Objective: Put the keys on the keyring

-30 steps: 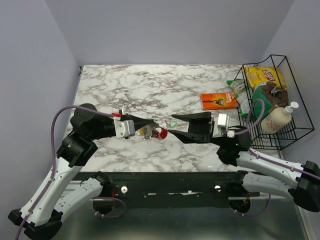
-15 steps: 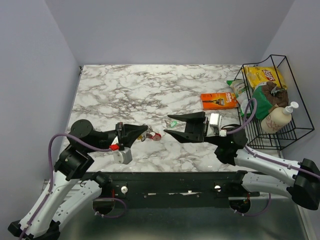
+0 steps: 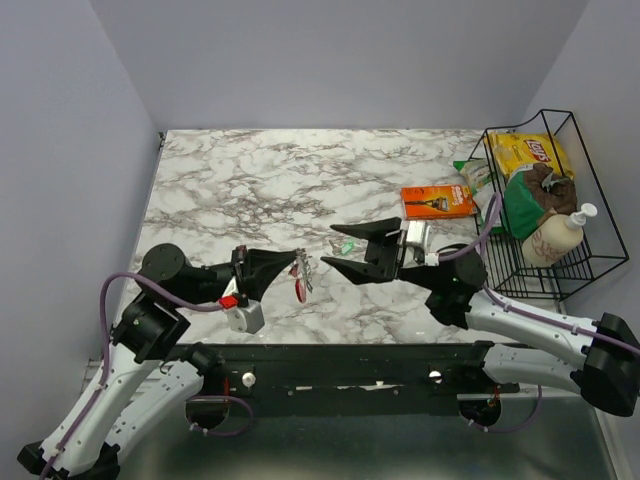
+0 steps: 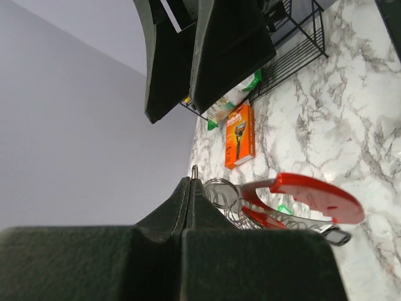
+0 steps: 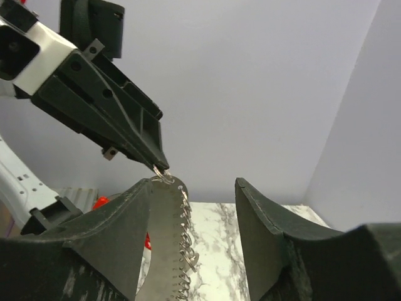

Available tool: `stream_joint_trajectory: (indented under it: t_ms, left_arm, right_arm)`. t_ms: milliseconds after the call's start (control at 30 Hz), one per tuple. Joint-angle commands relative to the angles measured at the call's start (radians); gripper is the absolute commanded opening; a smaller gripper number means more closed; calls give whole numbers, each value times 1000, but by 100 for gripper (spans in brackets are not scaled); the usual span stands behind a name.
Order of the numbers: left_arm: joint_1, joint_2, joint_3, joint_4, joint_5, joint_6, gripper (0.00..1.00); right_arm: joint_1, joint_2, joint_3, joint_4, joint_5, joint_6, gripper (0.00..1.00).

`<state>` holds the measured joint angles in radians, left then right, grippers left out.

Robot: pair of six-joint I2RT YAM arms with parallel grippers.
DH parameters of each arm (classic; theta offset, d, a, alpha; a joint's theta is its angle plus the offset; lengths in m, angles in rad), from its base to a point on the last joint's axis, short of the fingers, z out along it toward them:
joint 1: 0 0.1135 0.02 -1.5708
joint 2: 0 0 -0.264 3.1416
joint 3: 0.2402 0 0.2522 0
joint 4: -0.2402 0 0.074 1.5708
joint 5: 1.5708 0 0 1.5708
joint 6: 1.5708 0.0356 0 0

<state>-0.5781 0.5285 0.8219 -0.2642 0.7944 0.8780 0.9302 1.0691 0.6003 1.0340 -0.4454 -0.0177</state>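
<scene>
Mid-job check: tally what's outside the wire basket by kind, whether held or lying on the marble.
Thin metal keyring, held by left gripper: 1
Red-headed key hanging from it: 1
Green-headed key, lying loose: 1
Orange flat packet: 1
Total: 4

A white table point(image 3: 250, 180) veined with grey marbling is closed in by plain, pale lavender-grey walls: a back wall point(image 3: 340, 60), a left wall point(image 3: 60, 150) and a right wall point(image 3: 610, 50). The light is soft and even. A black rail point(image 3: 340, 365) runs along the table's near edge, with a dull grey metal sheet point(image 3: 330, 440) below it
</scene>
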Motion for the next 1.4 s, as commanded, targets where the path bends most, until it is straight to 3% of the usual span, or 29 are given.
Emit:
stream_joint_trajectory:
  t_ms: [0, 100, 267, 400, 533, 667, 767, 867, 1033, 1133, 1367]
  left_arm:
    - [0, 53, 65, -15, -44, -189, 0]
    - [1, 79, 54, 6, -53, -325, 0]
    - [3, 105, 14, 94, -124, -535, 0]
    - [4, 134, 10, 92, -219, -629, 0]
    - [32, 180, 3, 80, -276, -724, 0]
    - [104, 238, 16, 56, -196, -803, 0]
    - [214, 266, -4, 94, -62, -868, 0]
    - [309, 271, -44, 164, 49, -945, 0]
    - [348, 260, -75, 184, 83, -949, 0]
    - [351, 266, -79, 177, 89, -947, 0]
    - [353, 257, -112, 192, 88, -947, 0]
  right_arm:
    - [-7, 2, 50, -104, 202, 8, 74]
    - [-24, 5, 58, -156, 284, 40, 87]
    - [-68, 46, 117, -348, 368, 100, 99]
    - [-129, 133, 252, -621, 418, 162, 100]
    - [-157, 302, 413, -918, 474, 116, 100]
    - [-157, 420, 506, -1031, 491, 81, 100]
    - [-159, 497, 588, -1161, 496, 122, 100]
    - [-160, 613, 690, -1293, 498, 165, 96]
    - [-175, 753, 737, -1393, 456, 225, 83]
    - [-203, 785, 725, -1402, 397, 268, 71]
    - [-220, 756, 613, -1323, 382, 308, 64]
